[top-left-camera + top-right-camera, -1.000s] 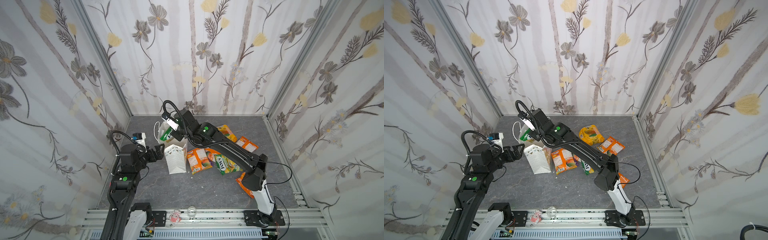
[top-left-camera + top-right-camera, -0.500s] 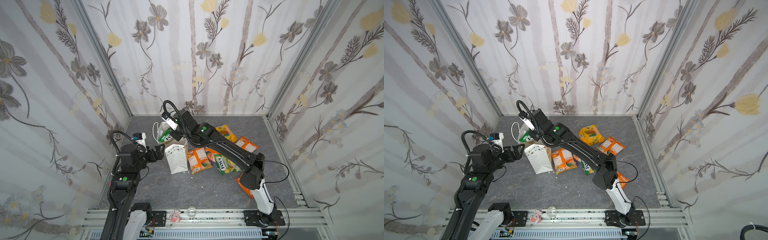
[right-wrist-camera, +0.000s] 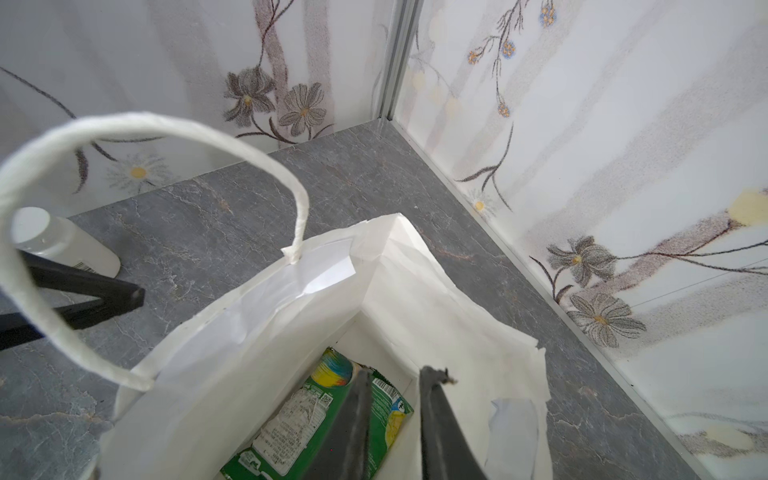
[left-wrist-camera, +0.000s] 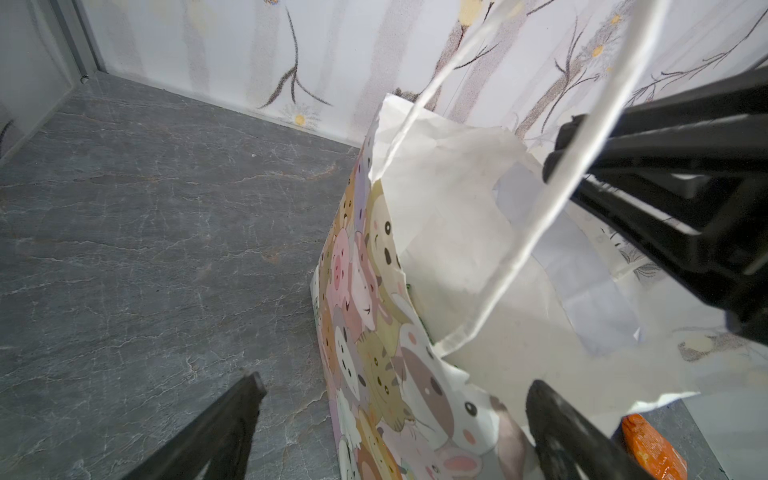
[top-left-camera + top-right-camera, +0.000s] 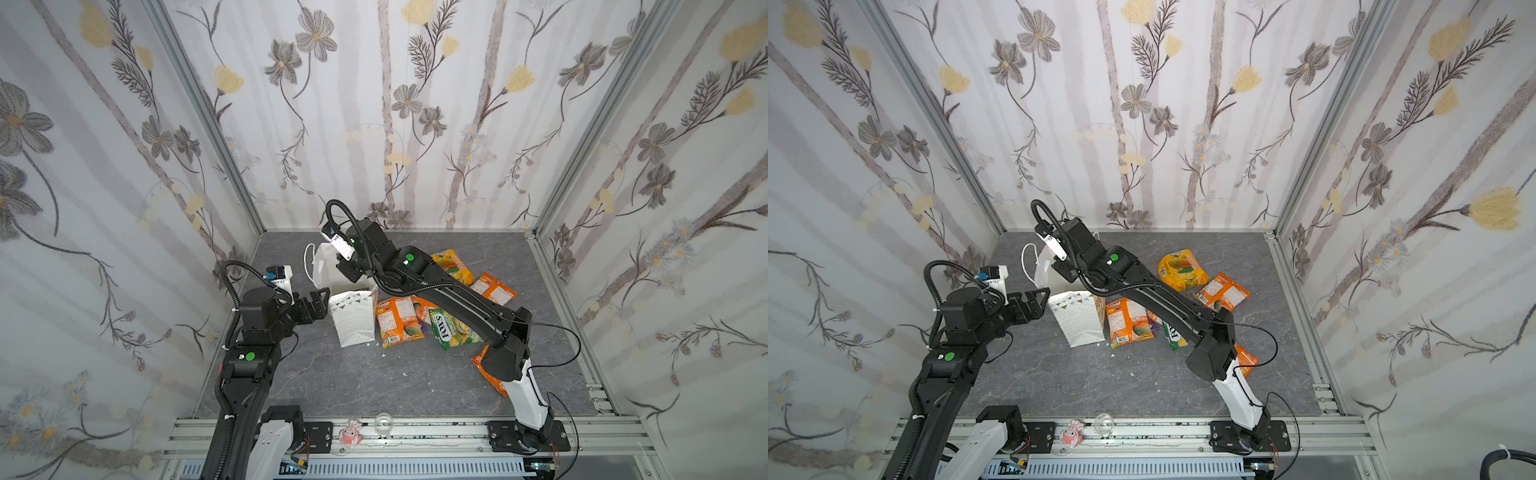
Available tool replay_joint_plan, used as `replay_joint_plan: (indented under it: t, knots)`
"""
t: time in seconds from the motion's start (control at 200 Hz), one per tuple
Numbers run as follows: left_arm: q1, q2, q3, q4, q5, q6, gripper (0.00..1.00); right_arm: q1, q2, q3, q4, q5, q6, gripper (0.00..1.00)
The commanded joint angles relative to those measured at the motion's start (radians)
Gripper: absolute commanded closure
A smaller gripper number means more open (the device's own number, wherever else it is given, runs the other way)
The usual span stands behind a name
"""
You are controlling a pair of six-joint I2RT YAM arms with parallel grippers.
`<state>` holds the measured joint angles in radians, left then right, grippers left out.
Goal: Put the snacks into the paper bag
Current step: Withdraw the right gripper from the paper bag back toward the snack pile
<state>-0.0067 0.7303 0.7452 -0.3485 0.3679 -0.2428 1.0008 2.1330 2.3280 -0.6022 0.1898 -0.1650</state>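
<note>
The white paper bag (image 5: 353, 320) (image 5: 1077, 320) stands upright left of centre, mouth open. My right gripper (image 3: 397, 374) (image 5: 345, 269) hangs in the mouth, open a little, with nothing between its fingers. A green snack packet (image 3: 299, 419) lies on the bag's bottom below it. My left gripper (image 4: 397, 390) (image 5: 320, 301) is open, with the bag's cartoon-printed wall (image 4: 365, 316) between its fingers. On the table right of the bag lie an orange packet (image 5: 397, 322), the green FOX'S packet (image 5: 451, 330), a puffy yellow-orange one (image 5: 453, 264) and another orange one (image 5: 494, 289).
A white bottle (image 3: 62, 245) lies on the table beside the bag. One more orange packet (image 5: 484, 365) sits partly under the right arm's base link. Patterned walls close in three sides. A pink toy (image 5: 348, 434) rests on the front rail.
The green packet that my right gripper held over the bag's mouth has dropped into the bag, and the jaws have parted. The left arm has not moved.
</note>
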Motion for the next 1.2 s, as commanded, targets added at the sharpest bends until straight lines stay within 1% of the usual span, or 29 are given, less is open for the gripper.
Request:
replay_joint_plan:
  t: [0.0, 0.17, 0.275, 0.505, 0.545, 0.569, 0.639, 0.704, 0.779, 0.864, 0.989, 1.094, 1.194]
  knots:
    - [0.0, 0.0, 0.0, 0.011, 0.003, 0.005, 0.0, 0.008, -0.027, 0.008, 0.032, -0.013, 0.014, 0.78]
    - [0.0, 0.0, 0.0, 0.01, -0.004, 0.005, 0.0, 0.031, -0.053, 0.008, 0.041, -0.026, 0.029, 0.78]
    - [0.0, -0.002, 0.0, 0.011, -0.011, 0.004, 0.0, 0.057, -0.083, 0.008, 0.036, -0.024, 0.03, 0.76]
    - [0.001, 0.0, 0.001, 0.008, -0.031, 0.0, 0.0, 0.098, -0.181, -0.016, 0.005, -0.025, 0.089, 0.77]
    - [0.001, 0.0, 0.002, 0.009, -0.033, 0.0, 0.0, 0.105, -0.212, -0.058, 0.031, -0.035, 0.097, 0.76]
    - [0.001, 0.001, 0.002, 0.009, -0.036, -0.001, 0.0, 0.111, -0.235, -0.094, 0.055, -0.033, 0.096, 0.73]
    - [0.001, 0.002, 0.001, 0.008, -0.041, -0.001, 0.0, 0.138, -0.296, -0.193, 0.125, 0.016, 0.075, 0.7]
    - [0.001, 0.004, 0.003, 0.007, -0.045, -0.001, 0.0, 0.151, -0.339, -0.252, 0.155, 0.025, 0.077, 0.71]
    - [0.001, 0.003, 0.003, 0.006, -0.05, -0.003, 0.0, 0.157, -0.393, -0.318, 0.189, 0.009, 0.097, 0.71]
    - [0.001, 0.001, 0.003, 0.007, -0.058, -0.003, 0.0, 0.16, -0.478, -0.448, 0.274, 0.014, 0.112, 0.69]
    - [0.001, -0.004, 0.003, 0.006, -0.063, -0.003, 0.0, 0.16, -0.579, -0.59, 0.357, 0.064, 0.131, 0.68]
    - [0.001, -0.009, 0.002, 0.008, -0.069, -0.004, 0.0, 0.16, -0.653, -0.684, 0.391, 0.073, 0.175, 0.69]
    - [0.001, -0.009, 0.004, 0.009, -0.07, -0.004, 0.0, 0.16, -0.755, -0.82, 0.449, 0.081, 0.219, 0.68]
